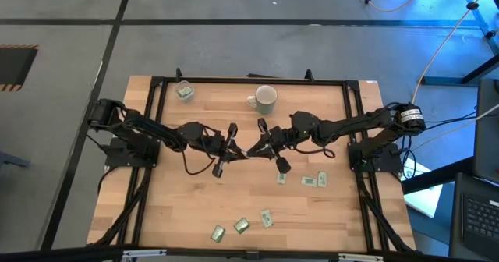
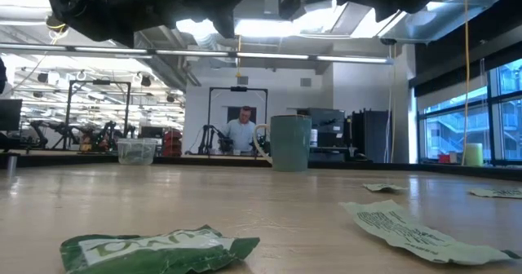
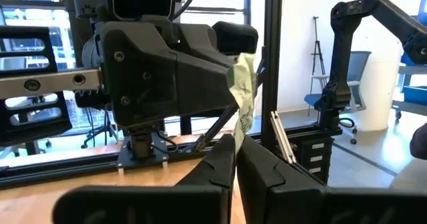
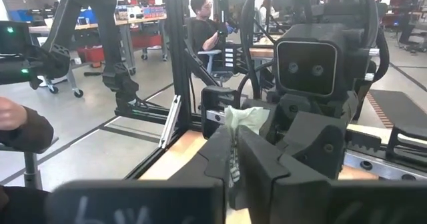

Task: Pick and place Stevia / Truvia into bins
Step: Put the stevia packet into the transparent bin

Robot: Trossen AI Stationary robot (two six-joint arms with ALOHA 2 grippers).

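From above, both dark grippers meet mid-table, the left gripper (image 1: pixel 236 147) clenched on a crinkled green-and-white paper sachet (image 3: pixel 243 91) beside the right gripper (image 1: pixel 251 150), whose near-closed fingers (image 4: pixel 220 151) also pinch it.

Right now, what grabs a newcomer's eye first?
Both arms meet mid-table: the left gripper and right gripper pinch the same green-and-white sachet between them. Behind them stands the pale mug; the clear cup sits at the far left corner, and loose sachets lie along the near edge.
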